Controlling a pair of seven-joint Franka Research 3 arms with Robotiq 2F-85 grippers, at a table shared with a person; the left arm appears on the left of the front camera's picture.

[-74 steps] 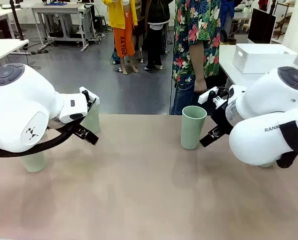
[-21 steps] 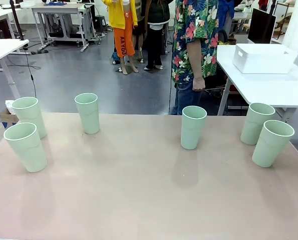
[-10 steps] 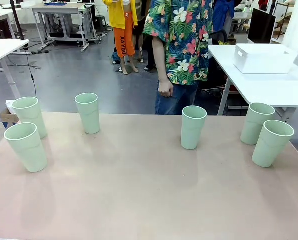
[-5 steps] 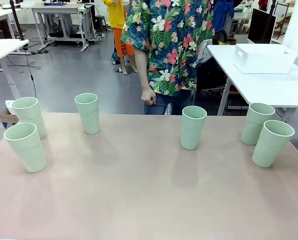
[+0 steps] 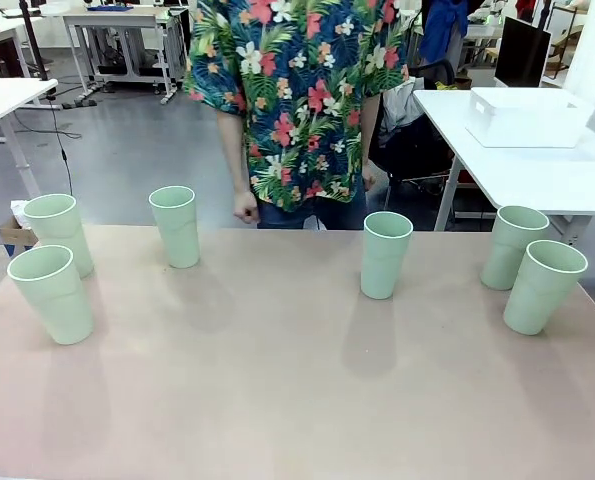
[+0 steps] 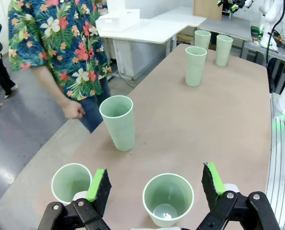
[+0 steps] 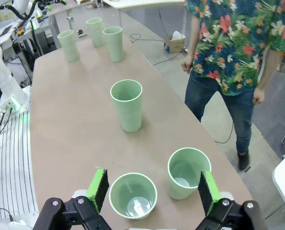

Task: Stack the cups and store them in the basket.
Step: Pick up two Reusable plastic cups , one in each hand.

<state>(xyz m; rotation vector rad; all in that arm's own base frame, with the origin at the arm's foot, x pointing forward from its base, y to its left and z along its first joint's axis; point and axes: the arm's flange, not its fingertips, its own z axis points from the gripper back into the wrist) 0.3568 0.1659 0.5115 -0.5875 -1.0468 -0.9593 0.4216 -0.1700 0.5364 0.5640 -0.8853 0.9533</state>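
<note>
**Cups & basket.** Six cups (image 5: 385,254), pale mint, tall, tapered, all upright & unstacked on table (image 5: 277,400): two at left end, one left of centre, one right of centre, two at right end. Basket (image 5: 527,116), white, on side table (image 5: 537,180) far right; interior hidden. L gripper (image 6: 154,182) & R gripper (image 7: 153,190): jaws spread wide, holding nothing, each above an end pair.

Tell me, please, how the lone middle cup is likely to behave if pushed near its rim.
The middle cup stands tall on a narrower base, so a rim push would probably tip it. It looks empty, so likely light. Tipped, its round tapered wall might roll in a curve.
</note>
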